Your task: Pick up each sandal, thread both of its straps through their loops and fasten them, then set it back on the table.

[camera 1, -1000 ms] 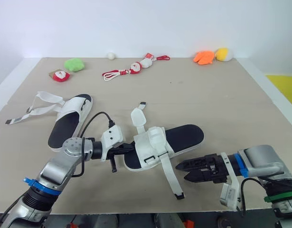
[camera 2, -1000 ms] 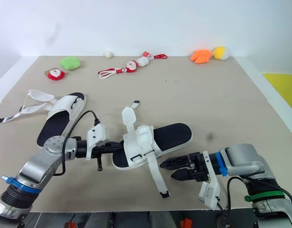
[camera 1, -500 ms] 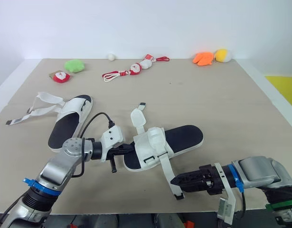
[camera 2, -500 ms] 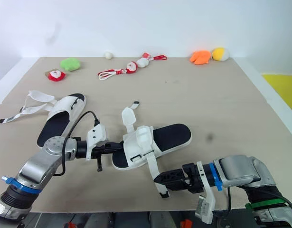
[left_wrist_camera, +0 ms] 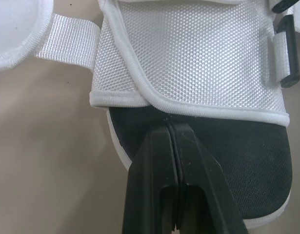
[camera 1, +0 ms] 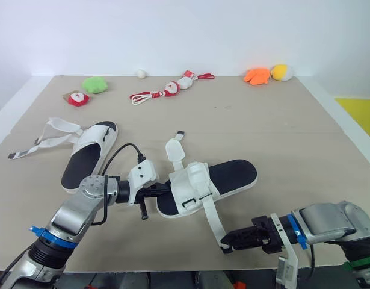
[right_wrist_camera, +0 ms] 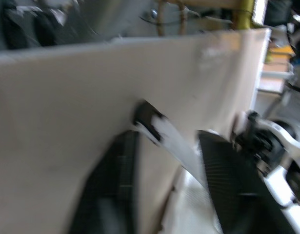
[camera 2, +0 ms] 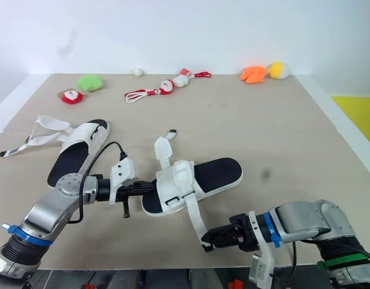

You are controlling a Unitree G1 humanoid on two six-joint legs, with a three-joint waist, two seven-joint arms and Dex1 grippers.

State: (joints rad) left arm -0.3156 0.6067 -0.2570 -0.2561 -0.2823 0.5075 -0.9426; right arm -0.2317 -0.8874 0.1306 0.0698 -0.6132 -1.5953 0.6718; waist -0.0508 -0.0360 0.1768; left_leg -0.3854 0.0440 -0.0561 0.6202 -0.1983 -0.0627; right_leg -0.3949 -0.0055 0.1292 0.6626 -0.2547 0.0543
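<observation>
A white sandal (camera 1: 194, 180) with a black footbed is lying near the front of the table (camera 1: 293, 138), with both straps undone. The left gripper (camera 1: 164, 188), fingers pressed together, is touching the sandal's near end. The long strap (camera 1: 213, 220) is trailing toward the table's front edge. The right gripper (camera 1: 228, 239) is sitting at its black tip, fingers seemingly parted with the strap between them. A second sandal (camera 1: 88, 153) is lying well apart on the left, straps loose. Along the far edge are lying a green plush (camera 1: 94, 83), a red cord (camera 1: 150, 94), an orange toy (camera 1: 257, 74) and a yellow toy (camera 1: 282, 71).
</observation>
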